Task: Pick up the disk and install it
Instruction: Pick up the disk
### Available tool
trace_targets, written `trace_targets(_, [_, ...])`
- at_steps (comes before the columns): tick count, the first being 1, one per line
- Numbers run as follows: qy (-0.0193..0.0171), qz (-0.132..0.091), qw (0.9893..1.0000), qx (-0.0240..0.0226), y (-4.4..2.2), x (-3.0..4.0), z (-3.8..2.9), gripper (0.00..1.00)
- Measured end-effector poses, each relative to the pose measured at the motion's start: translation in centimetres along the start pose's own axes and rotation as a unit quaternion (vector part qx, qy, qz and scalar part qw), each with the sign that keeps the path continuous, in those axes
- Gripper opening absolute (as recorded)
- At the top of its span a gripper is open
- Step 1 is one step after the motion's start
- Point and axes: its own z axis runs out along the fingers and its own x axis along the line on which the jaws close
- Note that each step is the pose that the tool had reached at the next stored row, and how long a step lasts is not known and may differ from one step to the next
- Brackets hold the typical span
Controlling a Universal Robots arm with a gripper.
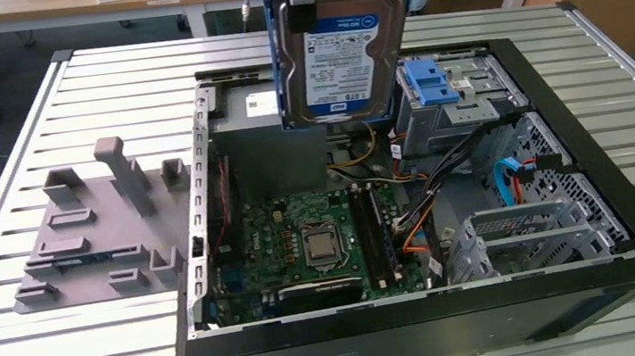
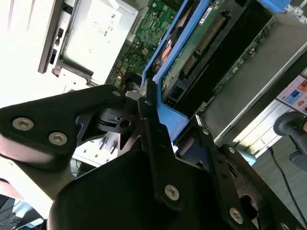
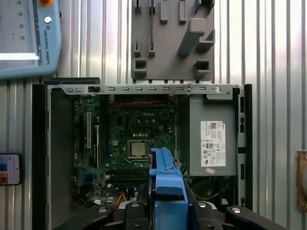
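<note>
Disk [image 1: 342, 58] | upright between gripper [image 1: 316, 3] fingers [image 2: 148, 120], clamped on its blue rail [image 2: 167, 116] | case [image 1: 431, 336] below fingers | stiff, heavyish, shock-fragile (my judgement) | hold by rail edges, not board side

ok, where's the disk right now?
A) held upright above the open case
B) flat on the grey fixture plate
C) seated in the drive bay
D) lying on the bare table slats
A: the disk hangs upright, clamped in the jaws, above the open case and apart from the grey fixture plate.
</note>
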Motion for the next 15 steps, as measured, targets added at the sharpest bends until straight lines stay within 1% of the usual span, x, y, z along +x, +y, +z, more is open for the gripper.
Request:
trace_targets(2, [-0.0001,0.0,1.0,0.0034,-0.29,0.09,0.06,0.36])
trace_targets(4, [-0.0002,0.0,1.0,0.0086,-0.4,0.14,0.12,0.36])
trace_targets(5, [-0.0001,0.0,0.9999,0.0102,-0.43,0.15,0.14,0.36])
trace_targets(6, [-0.0002,0.0,0.9999,0.0103,-0.48,0.15,0.15,0.36])
trace_targets(8, [-0.0002,0.0,1.0,0.0098,-0.81,0.15,0.15,0.36])
trace_targets(12, [-0.0001,0.0,1.0,0.0045,-1.55,0.15,0.13,0.36])
trace_targets(13, [-0.0002,0.0,1.0,0.0038,-1.61,0.15,0.13,0.36])
trace_targets(15, [-0.0001,0.0,1.0,0.0038,-1.61,0.15,0.13,0.36])
